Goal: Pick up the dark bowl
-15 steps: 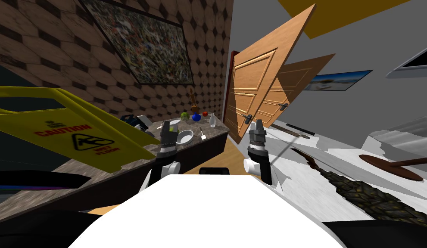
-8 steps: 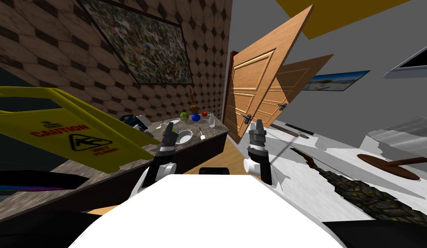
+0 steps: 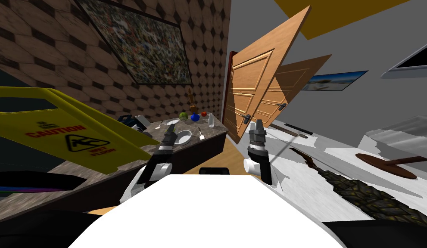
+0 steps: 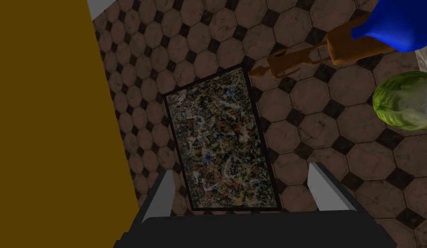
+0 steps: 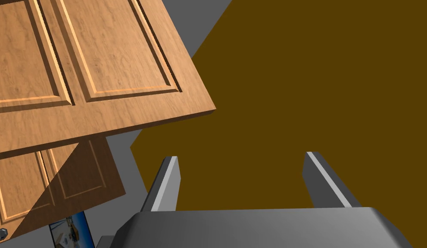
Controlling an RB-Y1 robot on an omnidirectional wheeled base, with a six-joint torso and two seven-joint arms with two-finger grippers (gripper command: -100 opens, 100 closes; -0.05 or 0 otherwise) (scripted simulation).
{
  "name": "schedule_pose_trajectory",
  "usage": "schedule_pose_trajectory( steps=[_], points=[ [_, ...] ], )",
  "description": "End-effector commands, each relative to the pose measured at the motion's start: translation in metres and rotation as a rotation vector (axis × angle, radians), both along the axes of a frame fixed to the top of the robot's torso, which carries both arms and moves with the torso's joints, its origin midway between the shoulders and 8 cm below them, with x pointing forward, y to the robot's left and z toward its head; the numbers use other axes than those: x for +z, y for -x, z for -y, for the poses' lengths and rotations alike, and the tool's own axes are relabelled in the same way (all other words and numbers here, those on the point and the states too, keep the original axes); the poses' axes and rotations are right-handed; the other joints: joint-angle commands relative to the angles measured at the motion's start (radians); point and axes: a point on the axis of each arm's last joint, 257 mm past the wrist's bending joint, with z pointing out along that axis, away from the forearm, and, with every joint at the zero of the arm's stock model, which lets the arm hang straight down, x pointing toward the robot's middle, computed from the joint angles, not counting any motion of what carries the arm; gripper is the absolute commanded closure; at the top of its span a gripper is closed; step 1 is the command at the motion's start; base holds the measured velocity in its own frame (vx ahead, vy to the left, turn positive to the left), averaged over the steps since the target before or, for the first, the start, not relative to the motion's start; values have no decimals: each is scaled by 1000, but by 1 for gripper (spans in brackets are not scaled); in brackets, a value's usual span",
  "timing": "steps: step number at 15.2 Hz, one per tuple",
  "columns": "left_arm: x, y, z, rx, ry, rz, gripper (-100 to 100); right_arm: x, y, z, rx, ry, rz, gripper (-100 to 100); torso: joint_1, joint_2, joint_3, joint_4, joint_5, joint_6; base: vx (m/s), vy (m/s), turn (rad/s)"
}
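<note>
so the bowl [image 3: 183, 137] is on the brown speckled counter [image 3: 214, 132], looks pale inside rather than dark tbh, and it's just beside the left gripper [image 3: 169, 129], on that gripper's right. Left gripper's fingers are spread apart with nothing between them, up over the counter edge near the yellow caution sign [image 3: 74, 137]. Right gripper [image 3: 256, 125] is raised over by the wooden door [image 3: 251, 86], also spread wide and empty
</note>
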Motion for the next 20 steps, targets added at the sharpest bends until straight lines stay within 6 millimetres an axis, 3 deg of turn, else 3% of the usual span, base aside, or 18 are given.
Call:
schedule_pose_trajectory(
  steps=[1,20],
  points=[
    [-11,-4,-8,11,-4,-50,-100,0,0,0,0,0,0,0,0,0,0,0,0,0,4,-18,-9],
    [-88,-16,-89,137,-9,-414,-100,0,0,0,0,0,0,0,0,0,0,0,0,0,5,-20,-8]
  ],
)
